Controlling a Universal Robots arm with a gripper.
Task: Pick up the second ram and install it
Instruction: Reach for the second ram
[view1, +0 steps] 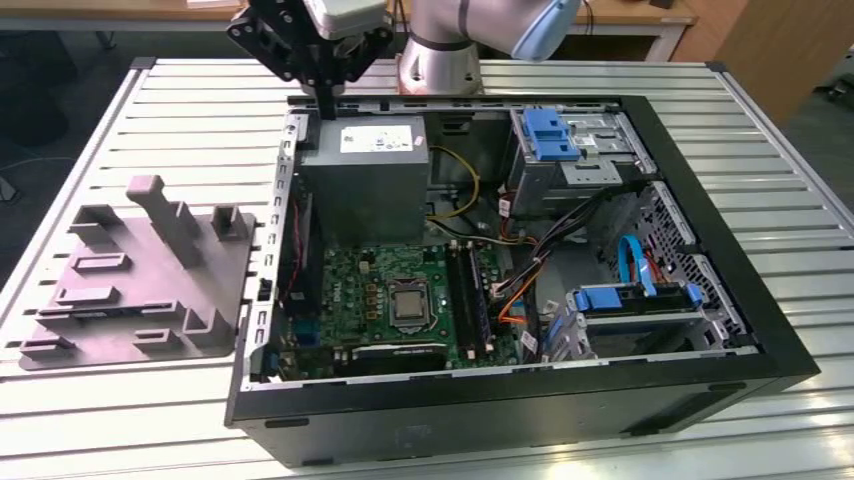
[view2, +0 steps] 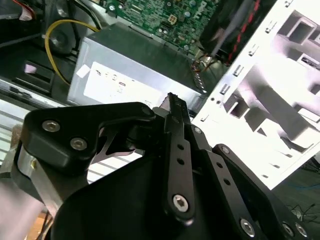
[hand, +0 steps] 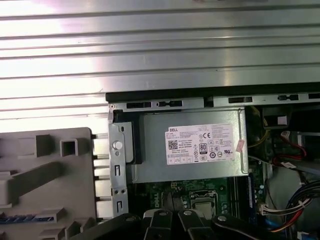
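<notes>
Above the case's (view1: 534, 400) rim, the gripper (view1: 326, 114) is held with fingers together, nothing clasped, while the second ram (hand: 27, 218) is seen below and beside it in the grey holder (view1: 147, 290).

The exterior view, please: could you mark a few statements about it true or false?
1. The computer case lies open on the slatted table. True.
2. The gripper is down on the motherboard. False: it hangs above the case's edge, by the power supply.
3. The grey fixture sits inside the case. False: it is on the table, at the exterior view's left of the case.
4. The power supply bears a white label. True.
</notes>
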